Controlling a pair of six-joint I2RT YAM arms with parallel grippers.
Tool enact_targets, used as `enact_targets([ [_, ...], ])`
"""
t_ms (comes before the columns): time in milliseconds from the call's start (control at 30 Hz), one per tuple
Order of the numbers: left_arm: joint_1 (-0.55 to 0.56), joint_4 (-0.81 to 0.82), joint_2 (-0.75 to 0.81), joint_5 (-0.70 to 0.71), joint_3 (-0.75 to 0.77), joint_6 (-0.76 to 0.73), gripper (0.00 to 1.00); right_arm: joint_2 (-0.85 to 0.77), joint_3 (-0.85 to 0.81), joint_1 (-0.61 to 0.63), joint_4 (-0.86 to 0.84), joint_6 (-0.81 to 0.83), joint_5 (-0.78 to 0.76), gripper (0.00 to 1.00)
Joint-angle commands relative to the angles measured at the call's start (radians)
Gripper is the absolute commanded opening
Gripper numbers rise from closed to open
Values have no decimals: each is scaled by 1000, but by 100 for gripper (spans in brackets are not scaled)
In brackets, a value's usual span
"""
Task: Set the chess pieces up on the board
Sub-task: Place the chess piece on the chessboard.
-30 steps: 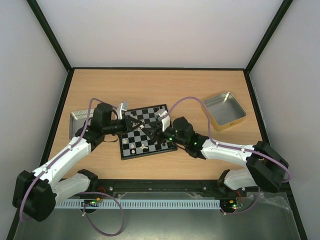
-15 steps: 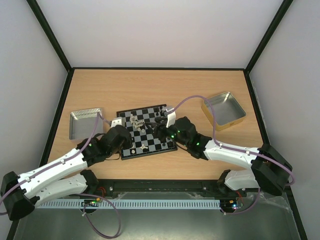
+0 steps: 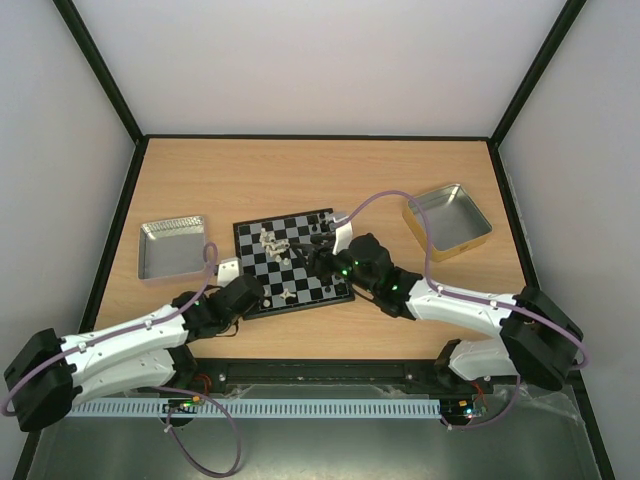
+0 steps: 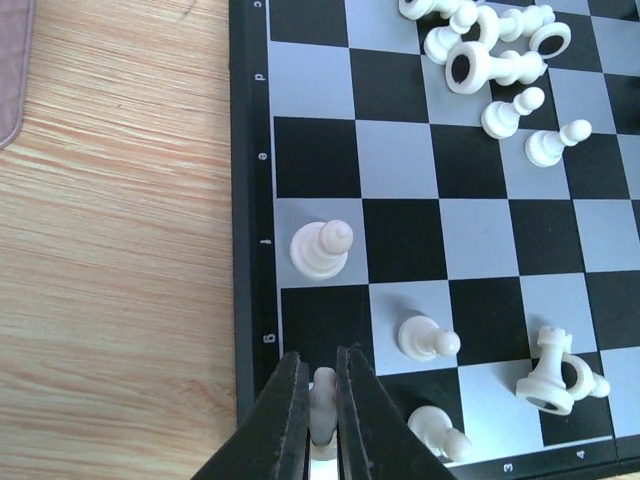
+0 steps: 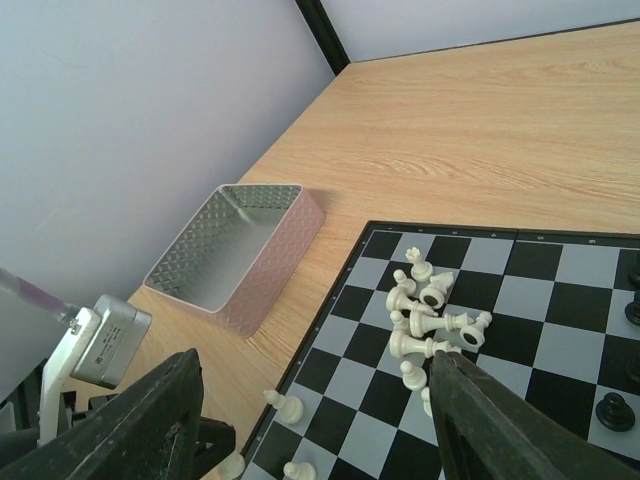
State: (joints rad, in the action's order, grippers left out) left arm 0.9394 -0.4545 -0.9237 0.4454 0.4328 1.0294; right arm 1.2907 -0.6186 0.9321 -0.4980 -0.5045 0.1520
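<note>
Right now I am holding the left gripper [image 4: 320, 405] at the near-left corner of the board [image 3: 300, 228], its fingers pinched together on one cream-white piece [image 4: 322, 392]. I am hovering the right gripper [image 5: 315, 365] over the board's right half, fingers spread wide apart with nothing between them. More cream-white pieces [image 4: 487, 60] are lying heaped on the far-left squares, and black pieces [image 5: 612, 410] are sitting toward the right side. A silver tin [image 3: 172, 245] is resting left of the board, a second tin [image 3: 447, 220] to its right.
</note>
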Motion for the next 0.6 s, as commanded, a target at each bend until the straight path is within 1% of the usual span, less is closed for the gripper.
enact_targets([
  [0, 6, 103, -31, 46, -20, -6, 2, 15, -1, -3, 10, -10, -23, 61],
  [300, 6, 181, -83, 59, -40, -41, 5, 29, -6, -3, 11, -11, -22, 62],
  [567, 6, 174, -143, 89, -27, -47, 6, 41, -9, -4, 14, -9, -22, 62],
])
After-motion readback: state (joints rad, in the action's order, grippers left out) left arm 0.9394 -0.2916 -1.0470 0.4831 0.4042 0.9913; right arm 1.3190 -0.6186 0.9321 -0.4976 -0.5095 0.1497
